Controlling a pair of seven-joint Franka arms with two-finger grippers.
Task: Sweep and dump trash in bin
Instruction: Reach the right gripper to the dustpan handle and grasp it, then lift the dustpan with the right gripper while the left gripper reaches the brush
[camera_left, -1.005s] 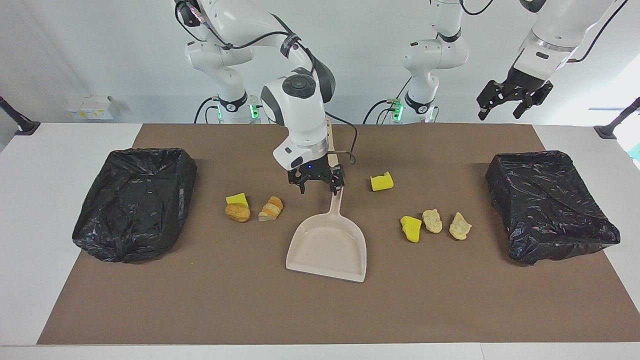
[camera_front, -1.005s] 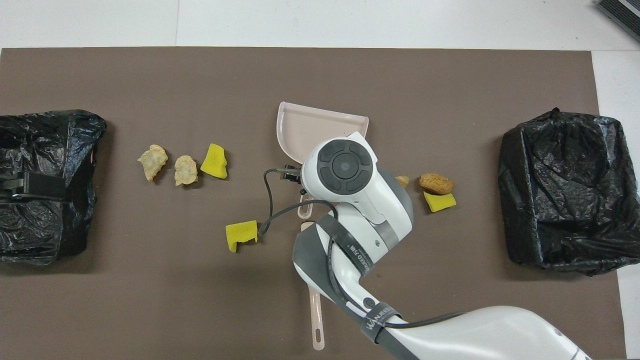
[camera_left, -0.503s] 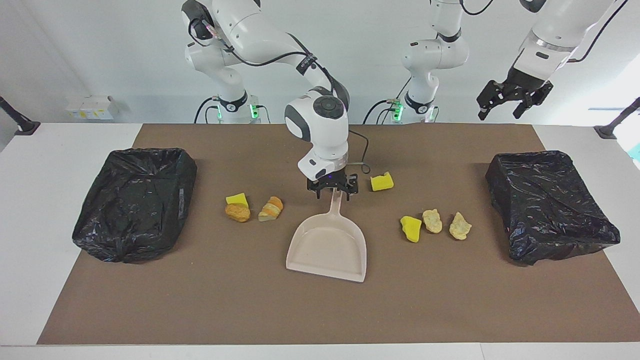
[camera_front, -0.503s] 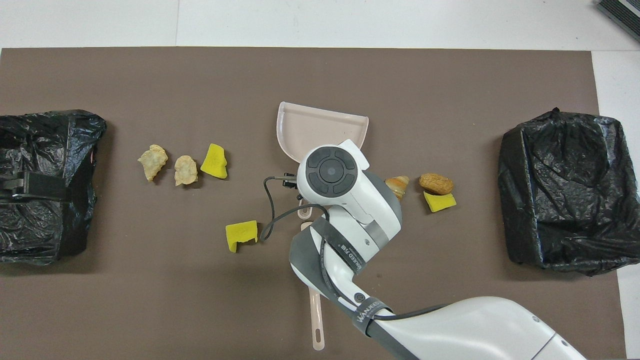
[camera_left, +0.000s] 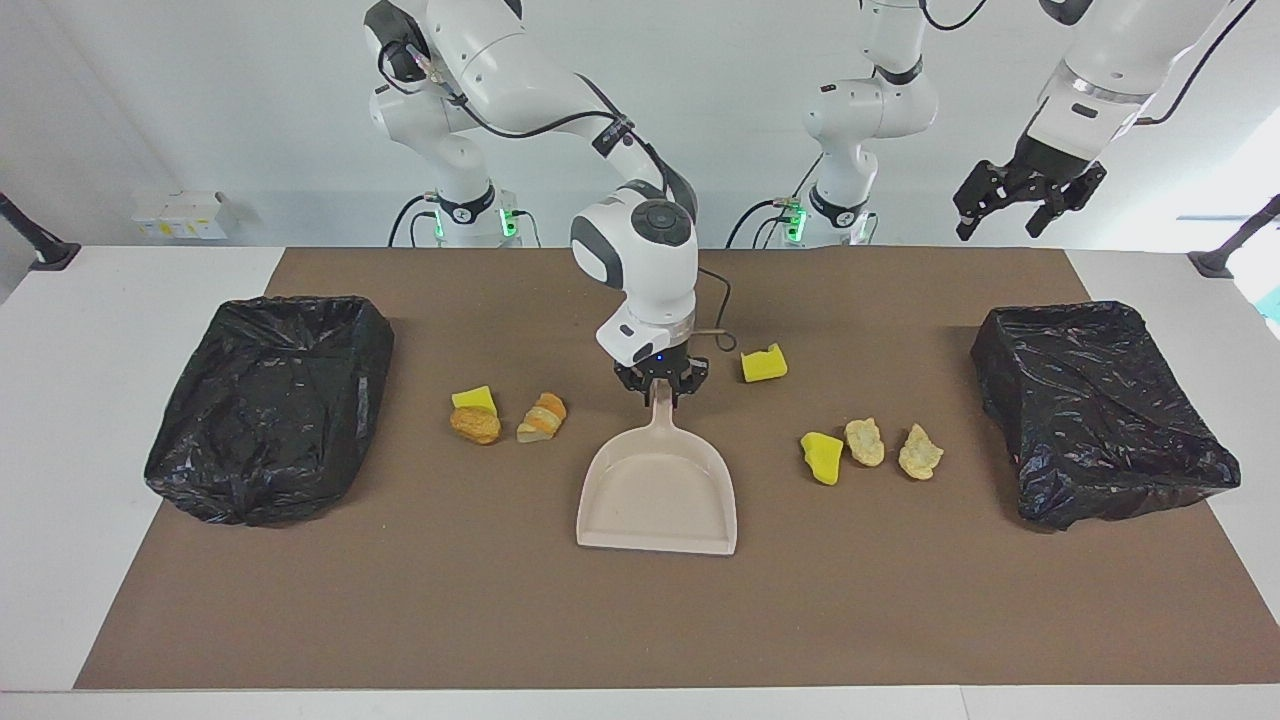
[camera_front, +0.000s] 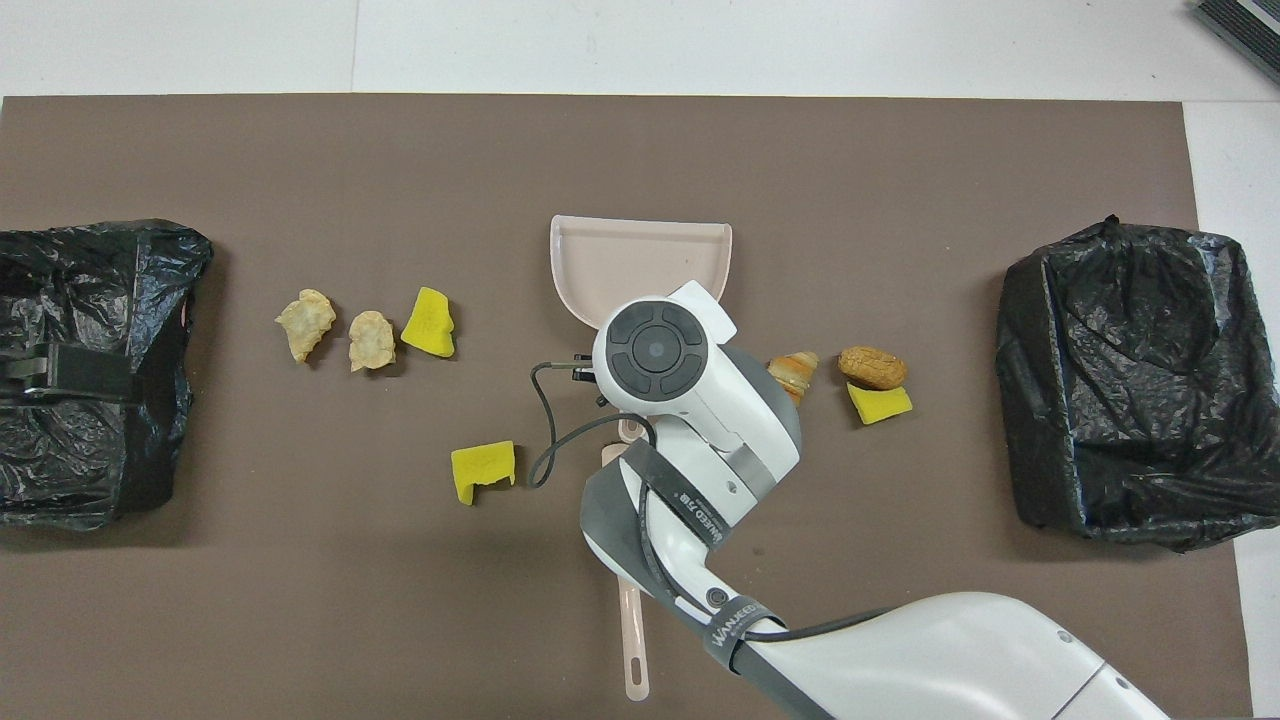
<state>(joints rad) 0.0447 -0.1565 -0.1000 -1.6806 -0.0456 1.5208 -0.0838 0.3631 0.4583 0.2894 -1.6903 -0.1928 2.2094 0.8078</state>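
Observation:
The beige dustpan (camera_left: 657, 495) (camera_front: 630, 262) lies flat mid-table, its handle pointing toward the robots. My right gripper (camera_left: 661, 388) is closing on that handle; in the overhead view the wrist hides it. Trash lies on both sides. Toward the left arm's end are a yellow sponge (camera_left: 764, 363) (camera_front: 482, 470), a yellow chunk (camera_left: 822, 457) and two beige lumps (camera_left: 864, 441) (camera_left: 920, 451). Toward the right arm's end sit a yellow piece (camera_left: 474, 399), a brown piece (camera_left: 475, 425) and a bread-like piece (camera_left: 543, 417). My left gripper (camera_left: 1020, 205) waits open, high over the table's edge.
One black-lined bin (camera_left: 270, 405) (camera_front: 1140, 380) stands at the right arm's end, another bin (camera_left: 1100, 410) (camera_front: 100, 270) at the left arm's end. A pale handle (camera_front: 633, 650) lies nearer to the robots than the dustpan, mostly hidden under my right arm.
My right gripper came down over the dustpan handle and began closing on it. The dustpan turned slightly and now lies square. The left arm has not moved.

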